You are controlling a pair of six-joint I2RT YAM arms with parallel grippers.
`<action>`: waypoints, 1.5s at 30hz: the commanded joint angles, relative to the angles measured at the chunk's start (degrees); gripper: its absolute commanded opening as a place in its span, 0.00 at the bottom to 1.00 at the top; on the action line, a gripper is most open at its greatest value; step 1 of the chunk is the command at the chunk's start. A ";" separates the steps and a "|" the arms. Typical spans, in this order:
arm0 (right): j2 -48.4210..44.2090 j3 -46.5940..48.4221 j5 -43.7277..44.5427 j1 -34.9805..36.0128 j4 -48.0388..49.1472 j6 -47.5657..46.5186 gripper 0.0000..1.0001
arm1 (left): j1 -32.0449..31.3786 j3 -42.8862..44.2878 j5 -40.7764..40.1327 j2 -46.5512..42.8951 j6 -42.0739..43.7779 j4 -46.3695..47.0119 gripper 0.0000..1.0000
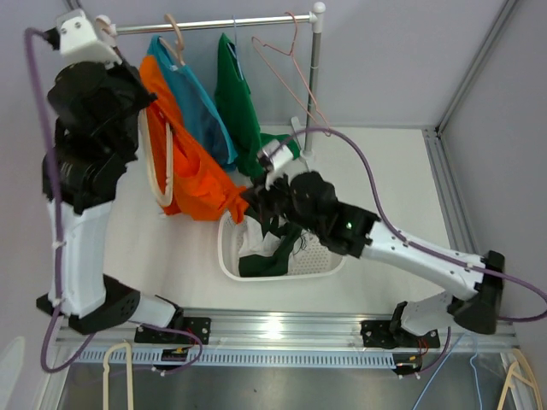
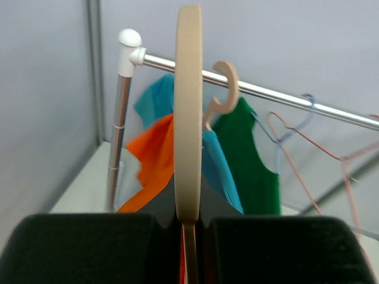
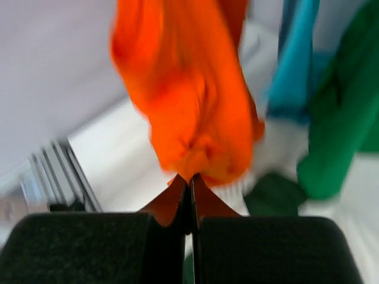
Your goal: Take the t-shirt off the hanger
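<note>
Left arm [image 1: 81, 171] is rearing up nearest the overhead lens and hiding its own claw in that view. Rack [image 1: 214, 23] is standing at the back, carrying a teal shirt [image 1: 201, 111], a green shirt [image 1: 235, 102] and a bare wire hanger [image 1: 286, 51].

Orange t-shirt [image 1: 192, 179] is hanging off the left gripper's hanger, stretching from beside the left arm down toward the basket [image 1: 224, 256]. The basket is holding dark green cloth.

Left gripper [image 2: 189, 236] is pinching the beige hanger [image 2: 188, 118], seen edge-on between its pads. Right gripper [image 3: 190, 204] is pinching a low fold of the t-shirt, with the jaws pressed together on the cloth.

Step, by my reading: the t-shirt is being pulled off the hanger and appears only partly freed. How much is on the hanger is not showing.

Next move is calling for the right arm to draw the cloth down and away toward the basket while the left is holding the hanger steady, perhaps tilting it so the collar slips clear.
</note>
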 commanded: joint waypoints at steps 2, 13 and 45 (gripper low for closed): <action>9.78 18.54 -10.11 -3.75 2.78 -5.17 0.00 | -3.45 -3.65 7.27 -9.85 -6.82 -4.28 0.01; 24.74 37.73 -23.39 -6.48 3.91 -0.34 0.13 | -3.98 -14.73 20.46 -21.82 -8.58 -7.80 0.01; 19.47 25.07 -27.28 -0.86 7.87 -0.77 0.98 | -3.98 -10.62 21.16 -23.06 -4.97 -7.53 0.01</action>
